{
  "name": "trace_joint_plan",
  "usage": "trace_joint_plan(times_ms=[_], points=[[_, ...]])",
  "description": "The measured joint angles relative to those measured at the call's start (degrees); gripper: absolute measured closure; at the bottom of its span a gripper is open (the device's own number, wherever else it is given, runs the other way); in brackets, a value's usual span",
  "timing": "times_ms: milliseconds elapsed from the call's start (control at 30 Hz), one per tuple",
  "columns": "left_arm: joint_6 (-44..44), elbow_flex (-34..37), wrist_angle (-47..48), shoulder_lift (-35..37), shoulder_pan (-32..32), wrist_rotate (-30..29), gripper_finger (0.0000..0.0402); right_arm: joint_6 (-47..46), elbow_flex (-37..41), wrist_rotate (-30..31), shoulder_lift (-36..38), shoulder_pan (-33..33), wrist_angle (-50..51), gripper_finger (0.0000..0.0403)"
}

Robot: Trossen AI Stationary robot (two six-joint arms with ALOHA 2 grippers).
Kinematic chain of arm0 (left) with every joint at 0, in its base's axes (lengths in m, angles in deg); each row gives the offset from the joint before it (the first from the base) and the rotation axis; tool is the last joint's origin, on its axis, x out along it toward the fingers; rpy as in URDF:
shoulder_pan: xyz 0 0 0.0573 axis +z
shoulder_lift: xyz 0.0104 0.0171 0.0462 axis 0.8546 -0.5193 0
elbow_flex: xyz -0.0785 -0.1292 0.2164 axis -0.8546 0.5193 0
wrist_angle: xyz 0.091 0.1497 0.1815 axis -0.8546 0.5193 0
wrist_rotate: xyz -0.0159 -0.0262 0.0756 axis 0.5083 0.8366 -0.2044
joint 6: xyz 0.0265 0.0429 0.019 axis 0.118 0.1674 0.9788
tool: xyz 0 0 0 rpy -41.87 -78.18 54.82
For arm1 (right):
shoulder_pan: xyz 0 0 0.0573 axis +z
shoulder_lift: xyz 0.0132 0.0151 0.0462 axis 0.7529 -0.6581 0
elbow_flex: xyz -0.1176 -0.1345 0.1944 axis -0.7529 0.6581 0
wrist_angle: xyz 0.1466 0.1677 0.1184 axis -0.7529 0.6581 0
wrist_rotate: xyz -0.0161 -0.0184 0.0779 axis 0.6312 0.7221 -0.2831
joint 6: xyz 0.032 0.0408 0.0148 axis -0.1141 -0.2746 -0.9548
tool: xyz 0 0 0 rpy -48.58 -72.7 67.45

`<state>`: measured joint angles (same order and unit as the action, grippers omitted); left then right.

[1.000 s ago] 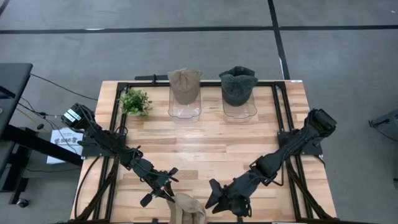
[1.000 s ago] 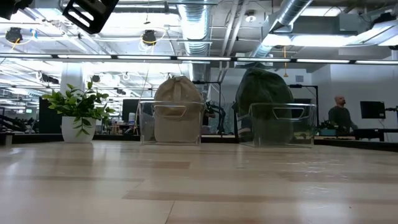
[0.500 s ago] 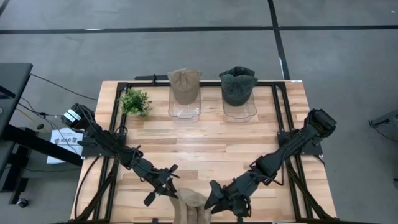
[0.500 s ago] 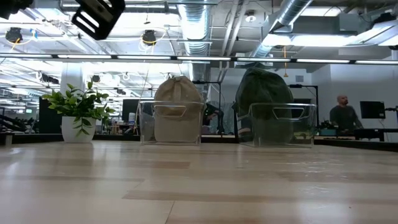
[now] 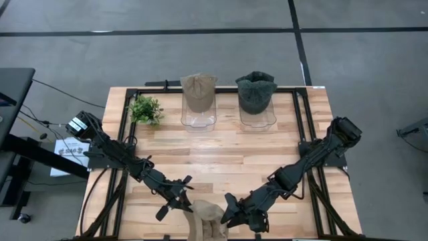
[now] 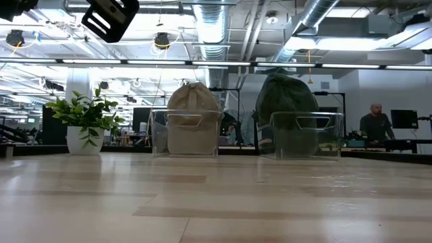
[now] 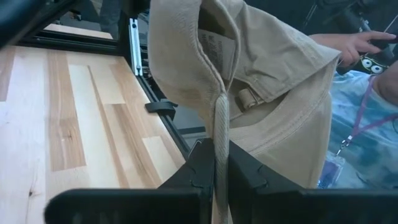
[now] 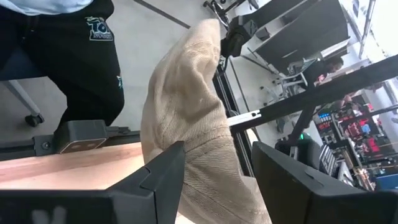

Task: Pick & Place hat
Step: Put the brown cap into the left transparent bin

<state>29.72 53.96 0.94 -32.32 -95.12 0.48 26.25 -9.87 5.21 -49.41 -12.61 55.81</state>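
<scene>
A tan hat [image 5: 207,221] hangs over the table's near edge, between my two grippers. My left gripper [image 5: 186,206] comes from the left and is shut on it; the left wrist view shows the hat [image 7: 273,93] turned with its inside, label and strap toward the camera. My right gripper [image 5: 226,213] is open just right of the hat. In the right wrist view its fingers [image 8: 165,177] stand on either side of the hat's crown [image 8: 186,124]; I cannot tell whether they touch it. My left gripper pinches a thin stitched edge of the hat [image 7: 221,124], seen edge-on, between its two fingers. The fingers come roughly level from the table's left. The hat stands out beyond the fingertips, its crown bulging away from them, and appears lifted clear of the wood.
At the far side stand two clear holders, one bearing a tan hat [image 5: 198,94], one a dark green hat [image 5: 256,94]. A small potted plant [image 5: 145,109] sits far left. A person [image 7: 367,106] stands just beyond the near edge. Bare wood [image 5: 221,150] lies mid-table.
My left gripper has shifted a little toward the table's right and far side, carrying the hat with it, so more of the hat now shows over the near edge. My right gripper has stayed in place beside the hat.
</scene>
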Motion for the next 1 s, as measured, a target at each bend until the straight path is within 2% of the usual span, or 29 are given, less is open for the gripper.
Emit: trace_joint_plan(times_ms=[233, 367, 500, 667, 867, 1000], points=[[0.0, 0.0, 0.0, 0.0, 0.0, 0.0, 0.038, 0.0, 0.0, 0.0, 0.0, -0.5, 0.6, 0.024], [0.0, 0.0, 0.0, 0.0, 0.0, 0.0, 0.038, 0.0, 0.0, 0.0, 0.0, -0.7, 1.6, 0.0264], [0.0, 0.0, 0.0, 0.0, 0.0, 0.0, 0.038, 0.0, 0.0, 0.0, 0.0, -0.7, 2.7, 0.031], [0.0, 0.0, 0.0, 0.0, 0.0, 0.0, 0.038, 1.4, 0.0, -0.7, 0.0, -0.7, 3.9, 0.0391], [0.5, 0.0, 0.0, 0.0, 0.0, 0.0, 0.038, 2.4, 0.0, -1.3, 0.0, -0.7, 4.4, 0.04], [0.7, 0.0, 0.0, 0.0, 0.0, -3.1, 0.038, 2.5, 0.0, -1.4, 0.0, -0.7, 4.2, 0.0401]])
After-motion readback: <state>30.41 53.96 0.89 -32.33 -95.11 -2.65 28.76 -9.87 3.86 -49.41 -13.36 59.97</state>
